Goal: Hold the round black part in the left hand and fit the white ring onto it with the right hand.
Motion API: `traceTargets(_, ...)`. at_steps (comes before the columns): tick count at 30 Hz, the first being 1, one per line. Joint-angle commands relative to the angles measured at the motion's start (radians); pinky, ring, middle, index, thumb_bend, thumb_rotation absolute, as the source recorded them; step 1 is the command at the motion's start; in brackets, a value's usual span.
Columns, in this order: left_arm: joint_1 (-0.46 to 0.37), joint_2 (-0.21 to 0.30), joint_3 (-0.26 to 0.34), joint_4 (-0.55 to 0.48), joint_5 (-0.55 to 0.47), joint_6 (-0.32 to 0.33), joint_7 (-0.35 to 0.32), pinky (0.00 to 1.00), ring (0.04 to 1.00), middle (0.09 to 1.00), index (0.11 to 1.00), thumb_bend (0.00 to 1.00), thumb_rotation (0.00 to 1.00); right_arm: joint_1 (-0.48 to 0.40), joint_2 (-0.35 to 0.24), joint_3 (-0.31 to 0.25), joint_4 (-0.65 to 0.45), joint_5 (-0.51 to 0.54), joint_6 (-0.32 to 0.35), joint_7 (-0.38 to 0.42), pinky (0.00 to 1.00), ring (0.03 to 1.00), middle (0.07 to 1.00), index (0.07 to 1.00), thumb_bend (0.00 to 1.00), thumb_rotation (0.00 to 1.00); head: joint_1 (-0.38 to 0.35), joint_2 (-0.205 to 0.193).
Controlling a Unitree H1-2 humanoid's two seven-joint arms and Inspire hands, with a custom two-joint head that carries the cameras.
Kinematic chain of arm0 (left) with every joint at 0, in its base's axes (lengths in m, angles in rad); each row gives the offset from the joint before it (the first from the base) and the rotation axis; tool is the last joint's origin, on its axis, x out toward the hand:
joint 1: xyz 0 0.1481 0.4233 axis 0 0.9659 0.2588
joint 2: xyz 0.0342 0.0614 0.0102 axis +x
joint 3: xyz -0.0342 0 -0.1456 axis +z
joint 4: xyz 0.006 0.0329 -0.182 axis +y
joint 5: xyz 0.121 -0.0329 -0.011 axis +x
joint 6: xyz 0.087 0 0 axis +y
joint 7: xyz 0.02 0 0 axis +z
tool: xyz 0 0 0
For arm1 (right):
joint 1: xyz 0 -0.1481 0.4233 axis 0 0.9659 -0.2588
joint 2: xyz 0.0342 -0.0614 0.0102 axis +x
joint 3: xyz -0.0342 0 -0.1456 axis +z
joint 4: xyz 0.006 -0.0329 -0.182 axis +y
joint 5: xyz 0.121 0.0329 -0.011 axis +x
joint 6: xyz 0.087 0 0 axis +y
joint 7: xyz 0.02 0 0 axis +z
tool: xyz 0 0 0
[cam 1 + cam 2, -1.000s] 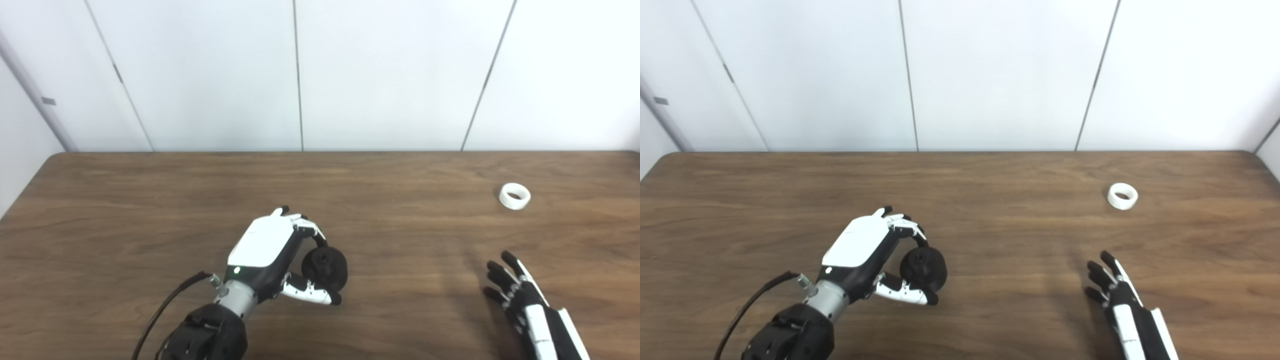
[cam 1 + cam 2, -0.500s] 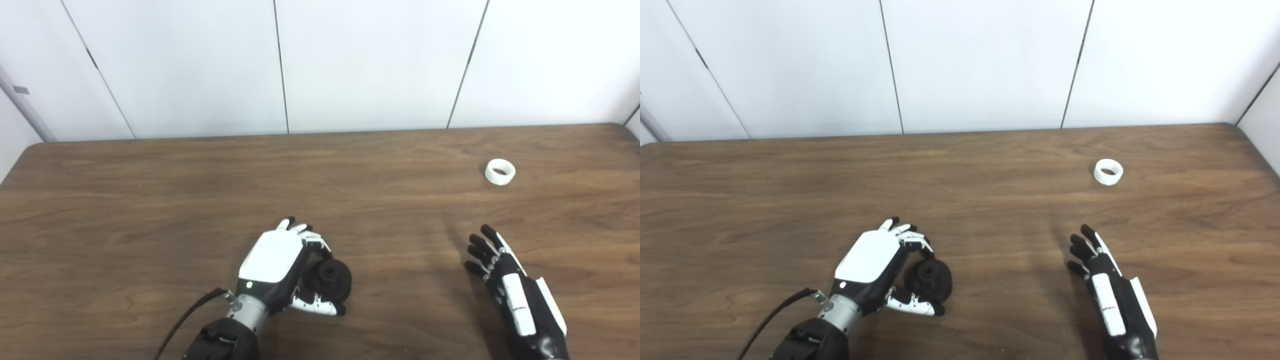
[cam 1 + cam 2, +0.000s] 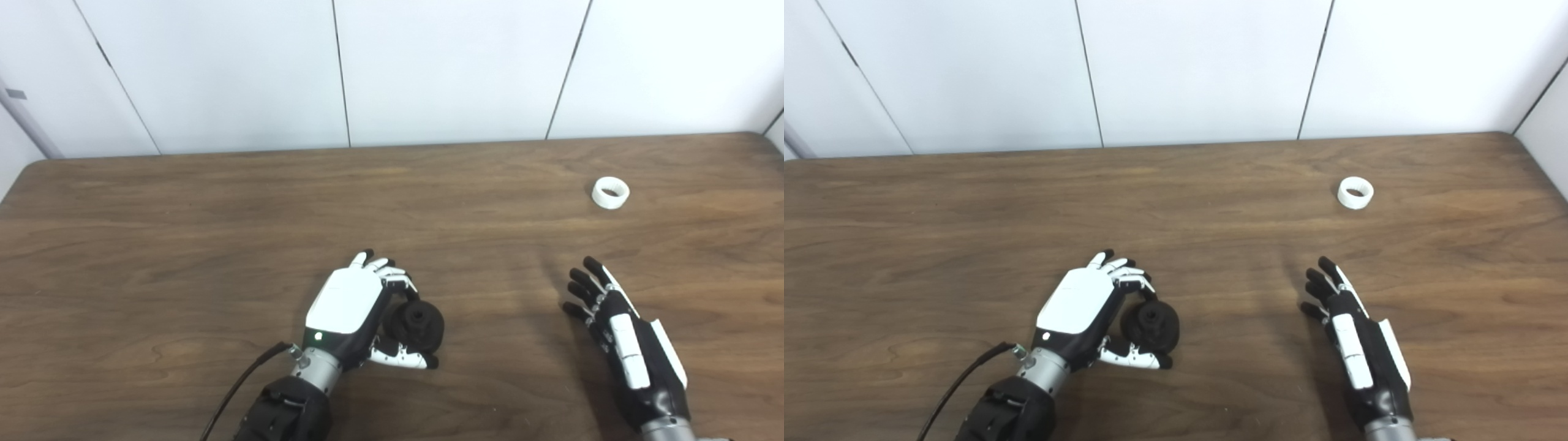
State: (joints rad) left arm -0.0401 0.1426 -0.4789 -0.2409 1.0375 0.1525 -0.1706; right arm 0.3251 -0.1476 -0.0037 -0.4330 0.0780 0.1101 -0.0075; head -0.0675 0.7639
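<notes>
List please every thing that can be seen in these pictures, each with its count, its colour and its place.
Round black part: one, black, near the middle front of the table, held in the left hand.
White ring: one, white, lying alone on the table at the far right, touched by neither hand.
Table: one, brown wood grain, fills the lower part of both views.
Wall panels: white, with dark seams, behind the table.
Cable: one, black, running along the left forearm.
Left hand: one, white and black, closed around the round black part.
Right hand: one, black and white, open, fingers apart, nearer than the ring.
</notes>
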Motion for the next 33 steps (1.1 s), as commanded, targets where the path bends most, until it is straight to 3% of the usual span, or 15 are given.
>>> traceTargets(1, 0.006, 0.006, -0.008, 0.02, 0.033, 0.011, -0.019, 1.0, 0.896, 0.783, 0.484, 0.52, 0.06, -0.028, 0.032, -0.002, -0.039, 0.0, -0.008, -0.003, 0.84, 0.902, 0.896, 0.941, 0.59, 0.94, -0.006, 0.005)
traceTargets(13, 0.024, 0.015, -0.004, 0.023, 0.019, -0.003, 0.006, 0.99, 0.877, 0.778, 0.482, 0.53, 0.06, -0.088, 0.001, -0.028, -0.081, -0.036, 0.038, -0.006, 0.85, 0.908, 0.914, 0.938, 0.56, 0.91, -0.031, 0.015)
traceTargets(16, 0.032, 0.018, -0.001, 0.017, 0.018, -0.001, -0.002, 1.0, 0.88, 0.779, 0.482, 0.53, 0.06, -0.113, -0.021, -0.048, -0.107, -0.052, 0.077, -0.006, 0.87, 0.917, 0.918, 0.938, 0.55, 0.87, -0.044, 0.013)
traceTargets(19, 0.039, 0.021, 0.004, 0.014, 0.011, -0.006, -0.004, 1.0, 0.882, 0.778, 0.482, 0.53, 0.06, -0.152, -0.041, -0.077, -0.13, -0.068, 0.123, -0.006, 0.86, 0.915, 0.911, 0.922, 0.58, 0.76, -0.058, 0.014)
traceTargets(23, 0.048, 0.024, 0.011, 0.007, 0.001, -0.01, -0.008, 1.0, 0.884, 0.779, 0.482, 0.53, 0.05, -0.225, -0.091, -0.102, -0.145, -0.143, 0.221, -0.002, 0.83, 0.906, 0.901, 0.898, 0.61, 0.76, -0.082, 0.013)
traceTargets(26, 0.053, 0.028, 0.015, 0.006, -0.007, -0.016, -0.003, 1.0, 0.887, 0.778, 0.482, 0.53, 0.05, -0.277, -0.139, -0.094, -0.142, -0.257, 0.281, -0.003, 0.85, 0.905, 0.893, 0.878, 0.67, 0.78, -0.103, 0.009)
traceTargets(29, 0.055, 0.033, 0.018, 0.003, -0.009, -0.016, -0.003, 1.0, 0.885, 0.778, 0.482, 0.53, 0.05, -0.331, -0.191, -0.084, -0.13, -0.346, 0.331, 0.016, 0.9, 0.905, 0.894, 0.874, 0.66, 0.76, -0.122, 0.008)
traceTargets(32, 0.057, 0.039, 0.019, -0.004, -0.004, -0.012, -0.012, 1.0, 0.884, 0.779, 0.483, 0.53, 0.05, -0.391, -0.234, -0.081, -0.093, -0.411, 0.354, 0.036, 0.86, 0.879, 0.894, 0.874, 0.66, 0.68, -0.142, 0.008)
traceTargets(33, 0.058, 0.042, 0.021, -0.007, -0.006, -0.012, -0.013, 1.0, 0.886, 0.78, 0.483, 0.53, 0.05, -0.411, -0.246, -0.081, -0.07, -0.422, 0.35, 0.038, 0.84, 0.873, 0.89, 0.866, 0.68, 0.61, -0.149, 0.008)
